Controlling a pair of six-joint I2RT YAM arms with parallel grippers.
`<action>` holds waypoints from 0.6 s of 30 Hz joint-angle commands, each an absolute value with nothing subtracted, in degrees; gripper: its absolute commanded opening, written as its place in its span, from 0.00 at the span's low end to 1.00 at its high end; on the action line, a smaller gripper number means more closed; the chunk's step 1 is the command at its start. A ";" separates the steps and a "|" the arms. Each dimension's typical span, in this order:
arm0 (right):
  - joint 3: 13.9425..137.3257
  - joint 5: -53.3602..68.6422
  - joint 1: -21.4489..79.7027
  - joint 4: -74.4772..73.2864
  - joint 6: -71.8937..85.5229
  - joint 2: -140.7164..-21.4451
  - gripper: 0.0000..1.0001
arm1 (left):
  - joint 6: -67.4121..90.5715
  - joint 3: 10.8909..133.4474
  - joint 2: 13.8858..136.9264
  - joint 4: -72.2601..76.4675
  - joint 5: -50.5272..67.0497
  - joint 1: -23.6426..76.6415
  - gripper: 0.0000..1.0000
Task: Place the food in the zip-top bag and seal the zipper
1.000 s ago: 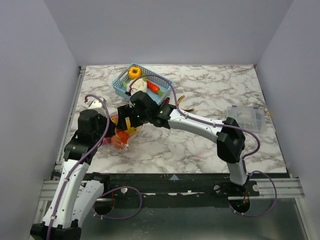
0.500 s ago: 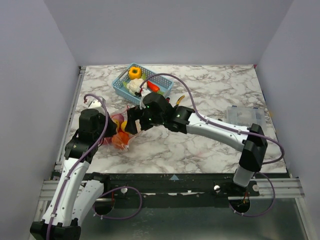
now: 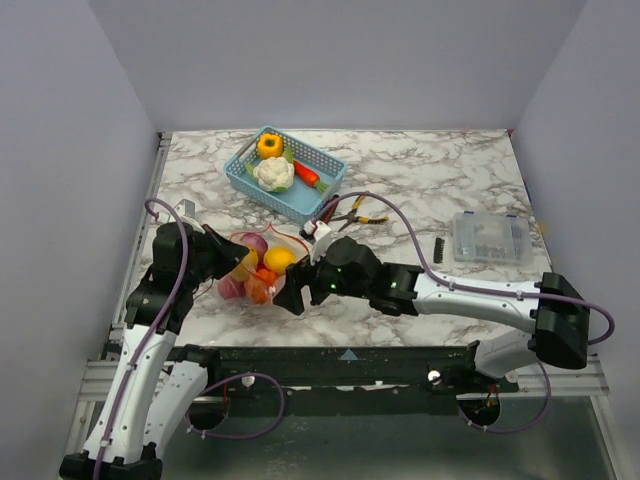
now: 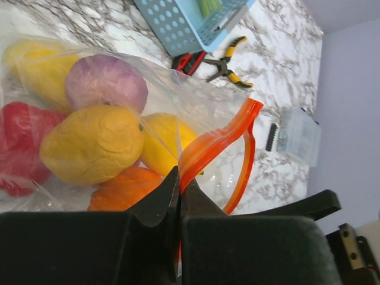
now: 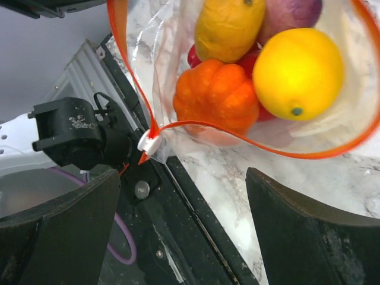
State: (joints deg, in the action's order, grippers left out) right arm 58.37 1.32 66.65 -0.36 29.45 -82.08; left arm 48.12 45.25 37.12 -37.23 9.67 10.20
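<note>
Sealing step: we pinch the zipper [image 4: 217, 142] w/ L gripper [image 4: 179, 181], R gripper [image 5: 183, 178] spread near the slider [image 5: 148, 144], prob. its next grab.

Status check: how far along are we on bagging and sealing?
Done: several pieces of food sit inside the zip-top bag. In hand: the left end effector is shut on the zipper; the right end effector, open, hovers by the white slider. Left: the bag gapes open, unsealed. A cauliflower and other pieces lie in the blue basket, possibly to bag too.
</note>
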 commanded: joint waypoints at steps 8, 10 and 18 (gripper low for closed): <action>61.17 -11.31 69.19 6.46 28.89 -84.94 0.83 | 63.62 44.01 38.26 -29.84 20.30 10.11 0.00; 63.20 -13.06 69.25 5.47 27.93 -86.52 0.78 | 65.10 43.53 38.04 -29.45 20.53 10.11 0.00; 69.99 -17.55 69.22 4.44 21.05 -91.39 0.32 | 68.73 42.74 36.81 -29.49 20.54 10.11 0.00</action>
